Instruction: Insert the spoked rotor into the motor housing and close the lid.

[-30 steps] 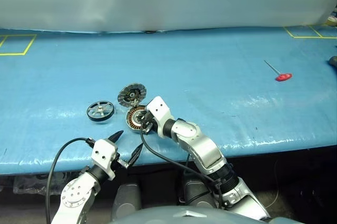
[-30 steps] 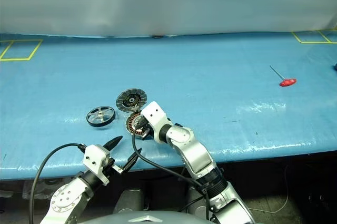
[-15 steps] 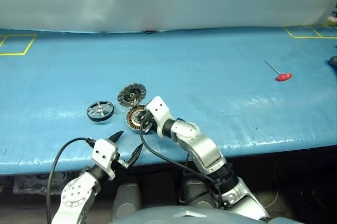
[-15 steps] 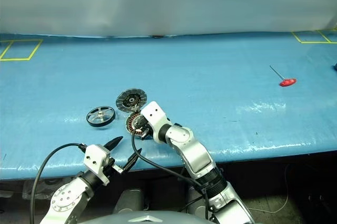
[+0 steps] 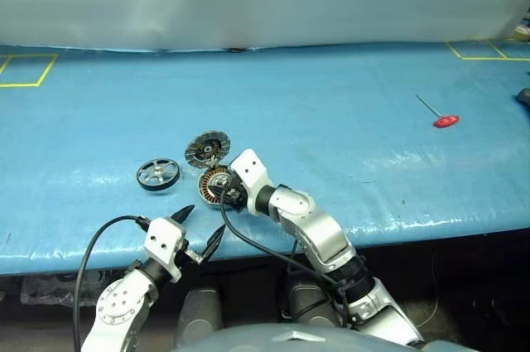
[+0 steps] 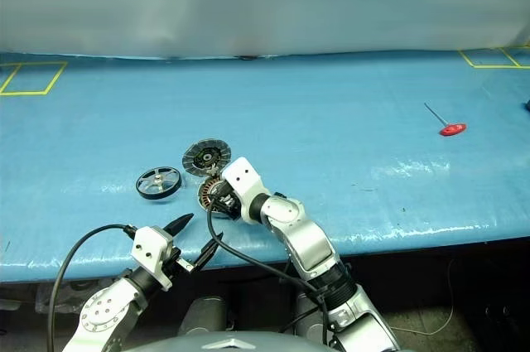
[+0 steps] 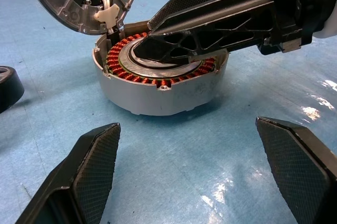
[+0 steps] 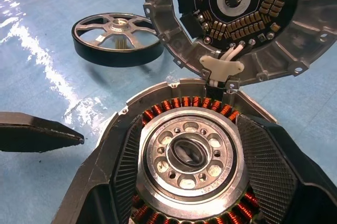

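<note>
the motor housing (image 8: 190,161) is sitting open on the blue bench (image 5: 348,95), near its front edge, with its ring of copper windings and metal hub showing, and the lid (image 8: 237,18) is standing tilted up and back from the housing's far edge, its inner face with the small parts and white connector turned toward the robot. the right hand (image 8: 187,168) is reaching over the housing with its two fingers spread to either side of the central hub, lying on or just above the windings and gripping nothing; whether the pads are pressing on the hub is hard to tell. the left hand (image 7: 187,168) is hovering near the front of the bench, just short of the housing, with its fingers wide apart and nothing between them. the spoked rotor (image 5: 157,175) is lying flat on the bench to the left of the housing, near it but apart, untouched. the step in hand looks like the very start: the housing is open and ready, but the rotor is not yet picked up. the next move probably calls for the right hand to close its fingers at the housing, and for one hand, likely the left as the nearer one, to take the rotor by its dark rim and bring it level over the hub before the lid can be folded down
</note>
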